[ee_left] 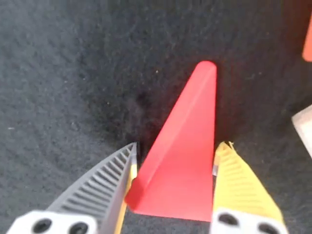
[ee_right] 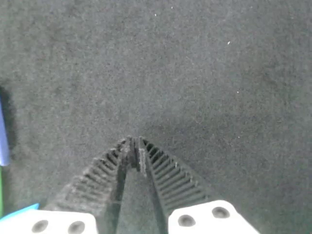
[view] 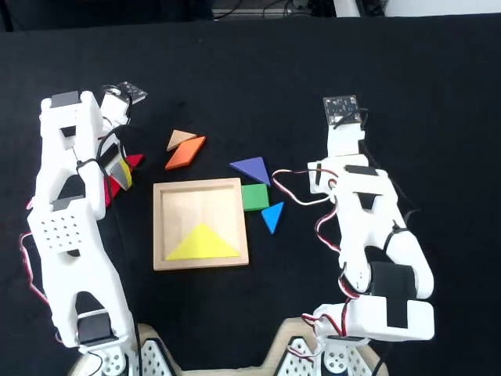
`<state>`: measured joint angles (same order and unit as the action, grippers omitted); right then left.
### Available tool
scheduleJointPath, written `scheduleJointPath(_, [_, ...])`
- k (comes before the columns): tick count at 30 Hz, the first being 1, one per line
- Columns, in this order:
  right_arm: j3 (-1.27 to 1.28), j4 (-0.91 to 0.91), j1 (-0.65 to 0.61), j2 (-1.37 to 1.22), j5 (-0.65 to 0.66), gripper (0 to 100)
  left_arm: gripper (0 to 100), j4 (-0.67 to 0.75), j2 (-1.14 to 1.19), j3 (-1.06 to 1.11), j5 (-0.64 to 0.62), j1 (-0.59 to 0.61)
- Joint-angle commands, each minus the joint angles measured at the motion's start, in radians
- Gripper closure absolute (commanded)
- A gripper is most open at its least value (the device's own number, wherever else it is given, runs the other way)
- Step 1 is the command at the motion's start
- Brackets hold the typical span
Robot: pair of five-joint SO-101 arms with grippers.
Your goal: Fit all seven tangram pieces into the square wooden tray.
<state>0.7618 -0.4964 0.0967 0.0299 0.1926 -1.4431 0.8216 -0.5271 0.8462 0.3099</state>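
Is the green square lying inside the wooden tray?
No, the green square lies on the black cloth beside the wooden tray, outside its rim; the yellow triangle lies inside.

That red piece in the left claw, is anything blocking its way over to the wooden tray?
Nothing visible does. The left gripper holds the red triangle just left of the tray, with only black cloth between them. In the tray, the yellow triangle fills the near part; the far part is bare wood.
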Motion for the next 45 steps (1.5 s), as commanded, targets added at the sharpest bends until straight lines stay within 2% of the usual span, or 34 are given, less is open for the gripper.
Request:
scheduleJointPath(1, [-0.044, 0.014, -0.018, 0.005, 0.009, 98.6, 76, -0.037, 0.002, -0.030, 0.000, -0.038])
scheduleJointPath(9, [-0.044, 0.014, -0.018, 0.005, 0.009, 98.6, 77, -0.201, 0.002, -0.176, -0.003, -0.067])
scheduleJointPath(16, [-0.044, 0.014, -0.018, 0.005, 0.009, 98.6, 98, -0.264, 0.012, -0.236, -0.003, -0.076])
scheduleJointPath(18, [-0.044, 0.014, -0.018, 0.005, 0.009, 98.6, 95, -0.265, 0.012, -0.229, -0.005, -0.076])
scheduleJointPath(22, [-0.044, 0.014, -0.018, 0.005, 0.009, 98.6, 97, -0.308, 0.012, -0.229, -0.003, -0.081])
scheduleJointPath(32, [-0.044, 0.015, -0.018, 0.005, 0.009, 98.5, 97, -0.315, -0.006, -0.243, -0.044, -0.093])
scheduleJointPath(35, [-0.044, 0.015, -0.018, 0.005, 0.009, 98.5, 97, -0.316, -0.077, -0.252, -0.163, -0.084])
scheduleJointPath(37, [-0.044, 0.015, -0.018, 0.005, 0.009, 98.5, 97, -0.316, -0.147, -0.237, -0.183, -0.077])
scheduleJointPath(42, [-0.044, 0.015, -0.018, 0.005, 0.009, 98.5, 97, -0.316, -0.356, -0.125, -0.110, -0.094])
scheduleJointPath(45, [-0.044, 0.015, -0.018, 0.005, 0.009, 98.5, 97, -0.316, -0.503, 0.004, -0.006, -0.127])
